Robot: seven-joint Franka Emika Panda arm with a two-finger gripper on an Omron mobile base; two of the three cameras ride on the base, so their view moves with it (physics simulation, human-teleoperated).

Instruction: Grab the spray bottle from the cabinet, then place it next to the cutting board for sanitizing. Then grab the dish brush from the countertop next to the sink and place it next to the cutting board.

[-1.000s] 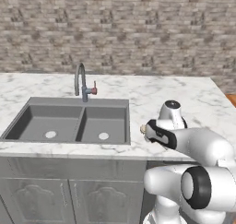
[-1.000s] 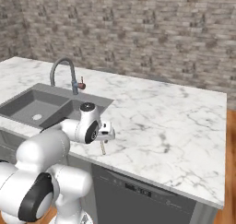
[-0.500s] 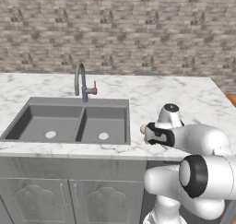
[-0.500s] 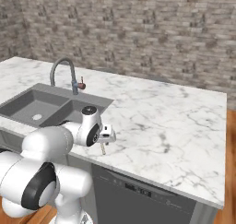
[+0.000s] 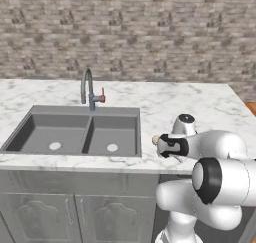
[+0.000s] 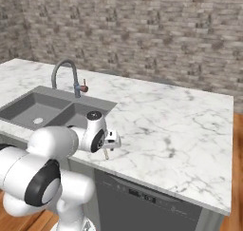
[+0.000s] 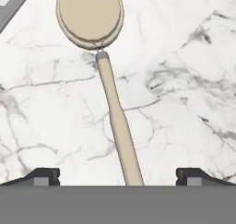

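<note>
White marble tabletop [image 7: 184, 80] with grey veins carries dish brush [image 7: 107, 66]; brush lies flat, round cream head toward corner of sink [image 5: 75, 132], thin tan handle running back between two tips of tool [image 7: 118, 174]; tool tips stand wide apart, one on each side of handle, not touching it, nothing clamped; tool low over tabletop front edge, just right of sink; curved faucet [image 5: 89, 89] with red detail behind basins; grey-brown brick wall [image 5: 130, 32] at back.
</note>
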